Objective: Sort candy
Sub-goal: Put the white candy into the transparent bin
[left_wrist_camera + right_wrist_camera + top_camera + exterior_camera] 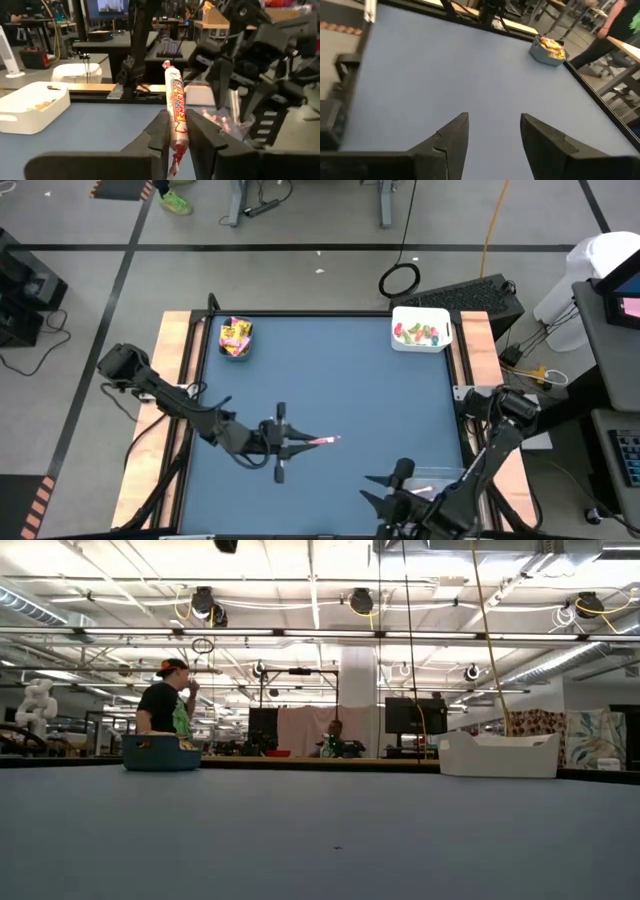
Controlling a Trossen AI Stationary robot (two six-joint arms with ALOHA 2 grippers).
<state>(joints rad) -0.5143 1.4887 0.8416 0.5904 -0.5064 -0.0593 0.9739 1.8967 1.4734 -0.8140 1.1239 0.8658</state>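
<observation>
Pink-white candy stick (176, 105) sits clamped in the left hand (176, 134); right hand (492, 137) spread apart.

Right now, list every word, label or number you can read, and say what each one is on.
"SMARTIES", only partly legible: red print running along the candy stick held in the left gripper.
Yellow packets in the teal bin: printed, too small to read.
Monitor screen behind the table: content blurred, unreadable.
Nothing else carries readable text.
</observation>
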